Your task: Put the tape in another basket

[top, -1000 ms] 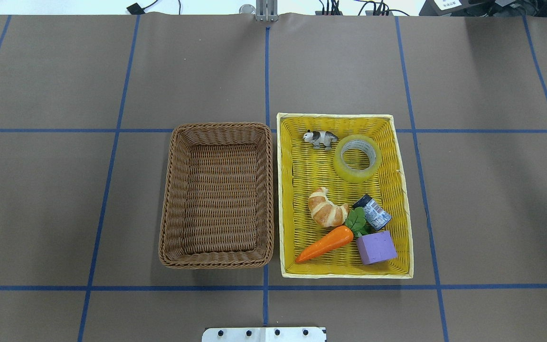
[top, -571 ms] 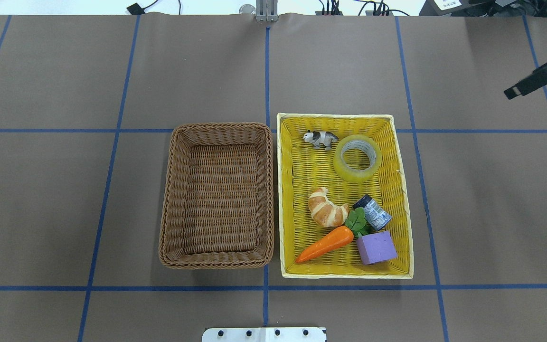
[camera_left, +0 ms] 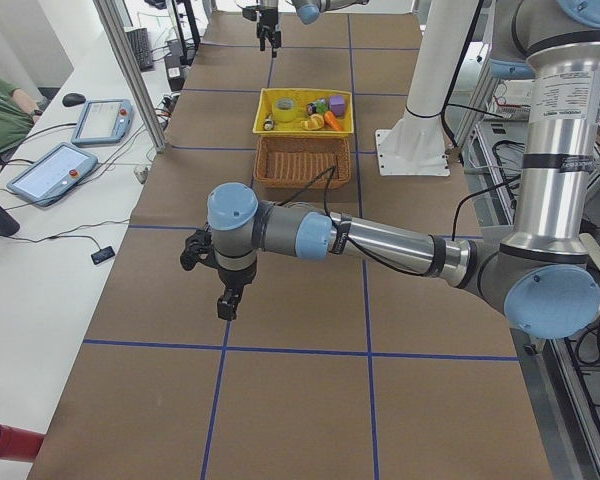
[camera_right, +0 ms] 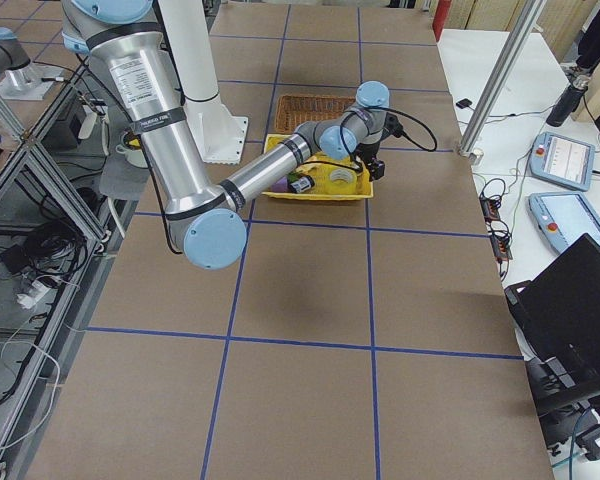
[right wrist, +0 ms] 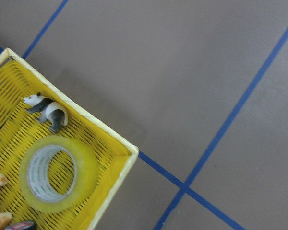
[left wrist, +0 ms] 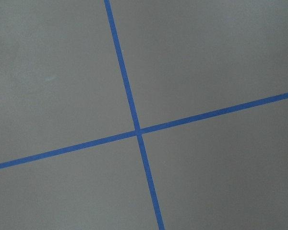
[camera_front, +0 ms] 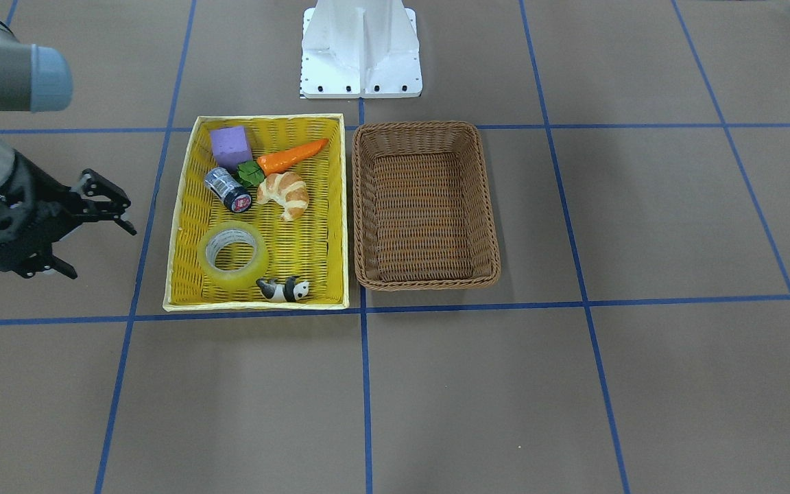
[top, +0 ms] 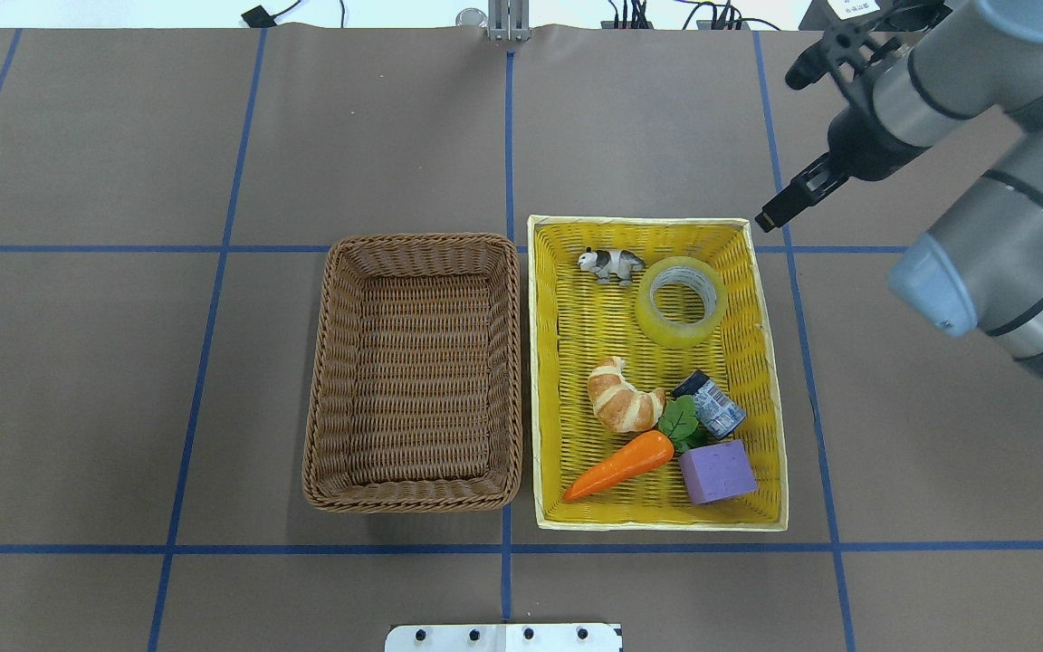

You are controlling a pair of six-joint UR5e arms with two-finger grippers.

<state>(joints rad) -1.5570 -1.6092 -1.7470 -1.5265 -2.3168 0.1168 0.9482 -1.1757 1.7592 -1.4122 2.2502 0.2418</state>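
Note:
The tape [top: 666, 328], a yellowish roll with a white core, lies flat in the far part of the yellow basket [top: 639, 220]. It also shows in the front view [camera_front: 234, 278] and the right wrist view [right wrist: 86, 167]. The brown wicker basket [top: 413, 242] stands directly left of the yellow one and holds nothing. My right gripper [top: 784, 145] is open and empty, above the table just beyond the yellow basket's far right corner, apart from the tape; it also shows in the front view [camera_front: 97, 247]. My left gripper [camera_left: 225, 290] shows only in the left side view, far from both baskets; I cannot tell whether it is open or closed.
The yellow basket also holds a panda figure [top: 610, 263], a croissant [top: 623, 398], a small dark can [top: 712, 404], a toy carrot [top: 621, 465] and a purple block [top: 716, 471]. The foot of a white stand [top: 503, 637] sits at the near table edge.
My right arm has come into the overhead view from the upper right and moved left, toward the yellow basket's far right corner. The tape and the baskets have not moved.

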